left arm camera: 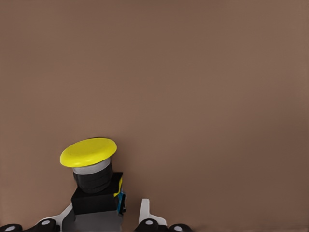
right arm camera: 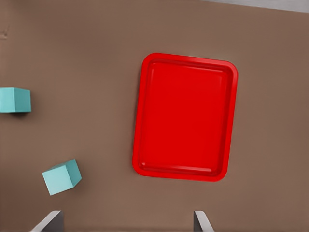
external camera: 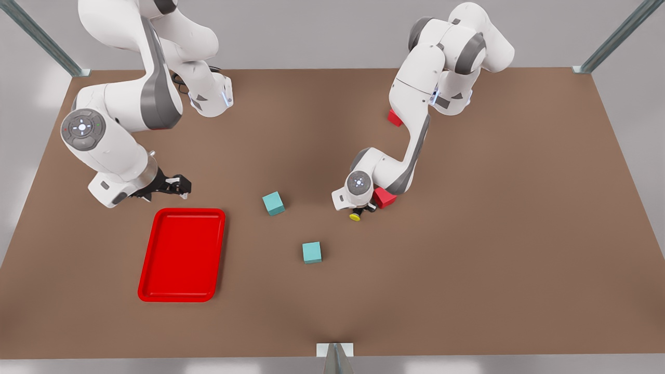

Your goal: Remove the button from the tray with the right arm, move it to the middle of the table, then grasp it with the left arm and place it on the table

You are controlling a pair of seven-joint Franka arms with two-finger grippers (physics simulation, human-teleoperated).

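Observation:
The button (external camera: 355,215), yellow cap on a dark body, lies on its side on the brown table (external camera: 493,234) near its middle. My left gripper (external camera: 365,208) is low around it. In the left wrist view the button (left arm camera: 91,169) sits between the fingers: one finger (left arm camera: 63,216) is against the body and the other finger (left arm camera: 145,211) stands a little off it, so the gripper is open. The red tray (external camera: 183,254) lies at the front view's left with nothing in it. My right gripper (external camera: 174,186) hovers just behind the tray (right arm camera: 186,116), open, holding nothing.
Two teal cubes (external camera: 273,203) (external camera: 311,252) lie between the tray and the button. A red cube (external camera: 385,197) sits right beside the left gripper, and another red cube (external camera: 395,118) lies farther back. Bare table stretches over the front view's right half.

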